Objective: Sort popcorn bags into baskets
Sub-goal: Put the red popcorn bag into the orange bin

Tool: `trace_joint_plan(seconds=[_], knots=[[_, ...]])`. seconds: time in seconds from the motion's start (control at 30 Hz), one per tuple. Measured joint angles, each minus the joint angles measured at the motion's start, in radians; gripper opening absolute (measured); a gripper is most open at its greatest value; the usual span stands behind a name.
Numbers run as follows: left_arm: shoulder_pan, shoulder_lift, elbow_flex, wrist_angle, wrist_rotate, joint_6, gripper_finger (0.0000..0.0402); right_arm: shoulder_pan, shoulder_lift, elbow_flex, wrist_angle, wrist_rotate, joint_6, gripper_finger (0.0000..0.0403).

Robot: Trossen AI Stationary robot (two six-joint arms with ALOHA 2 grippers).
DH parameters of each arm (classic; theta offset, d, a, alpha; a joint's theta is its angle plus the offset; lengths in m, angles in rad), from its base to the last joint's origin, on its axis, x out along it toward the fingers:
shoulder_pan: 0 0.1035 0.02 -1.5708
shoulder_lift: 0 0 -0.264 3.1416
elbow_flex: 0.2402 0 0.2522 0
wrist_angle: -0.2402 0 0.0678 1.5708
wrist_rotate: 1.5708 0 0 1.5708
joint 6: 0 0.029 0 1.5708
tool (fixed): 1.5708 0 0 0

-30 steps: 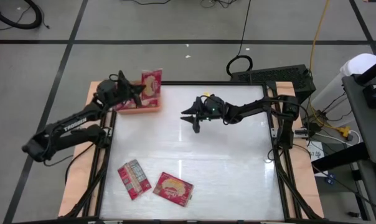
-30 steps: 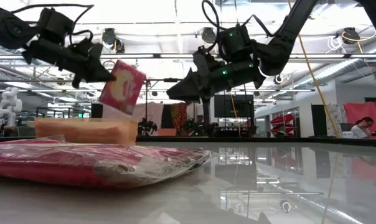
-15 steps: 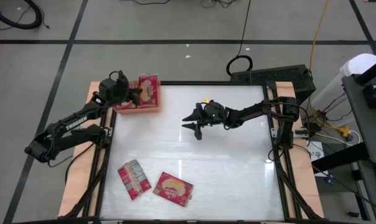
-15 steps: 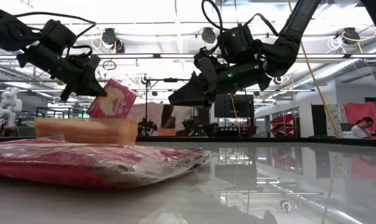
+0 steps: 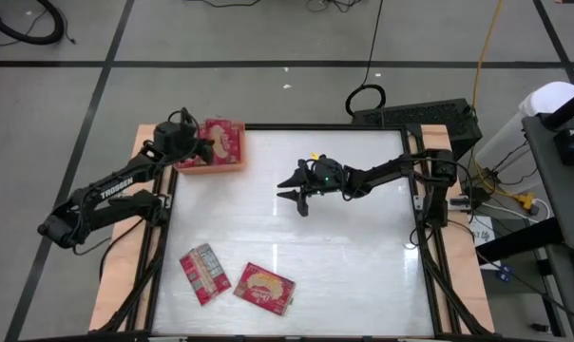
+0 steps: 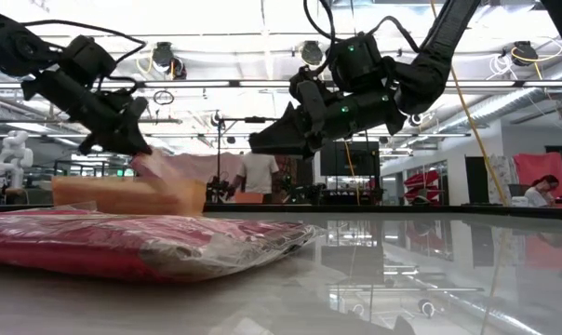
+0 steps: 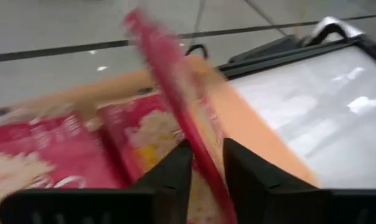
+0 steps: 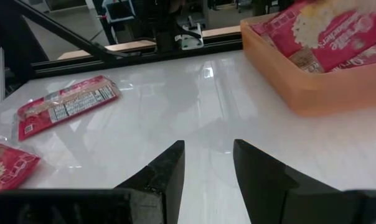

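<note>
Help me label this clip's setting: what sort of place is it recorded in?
Most likely a robotics lab or workshop. Beyond the table the low view shows an open hall with ceiling lights, a small white humanoid robot and a person seated at the far side; the high view shows cables across the floor.

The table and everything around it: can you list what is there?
Popcorn bags on the table: two, red, lying flat near the front-left corner.
Popcorn bags in the basket: several, red, exact count unclear; one stands between the left fingers.
Basket: one, orange, back-left corner.
Table: one, white, black-framed.
Person: one, far behind the table.
Left gripper: dark, at the basket, loosening around a bag.
Right gripper: dark, open, empty, above mid-table.
</note>
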Motion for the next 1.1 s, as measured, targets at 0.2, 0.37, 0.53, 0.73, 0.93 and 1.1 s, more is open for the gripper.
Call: trace_joint_plan(seconds=[0.2, 0.37, 0.53, 0.73, 0.93, 1.1], knots=[[0.000, 0.000, 0.000, -0.019, -0.100, 0.027, 0.0161, 0.012, 0.000, 0.000, -0.002, 0.000, 0.021, 0.0130], [0.000, 0.000, 0.000, 0.016, -0.103, 0.043, 0.0196, 0.032, 0.000, 0.000, -0.003, 0.000, 0.024, 0.0130], [0.000, 0.000, 0.000, 0.025, -0.121, 0.057, 0.0206, 0.049, 0.000, 0.000, -0.004, 0.001, 0.024, 0.0130], [-0.012, 0.000, 0.000, 0.007, -0.122, 0.059, 0.0207, 0.067, 0.000, 0.000, -0.008, 0.003, 0.048, 0.0130], [-0.046, 0.059, 0.000, 0.033, -0.210, 0.051, 0.0200, 0.091, 0.000, 0.000, -0.011, 0.014, 0.058, 0.0130], [-0.078, 0.206, 0.000, 0.111, -0.303, 0.050, 0.0166, 0.114, 0.000, 0.000, -0.014, 0.060, 0.058, 0.0130]])
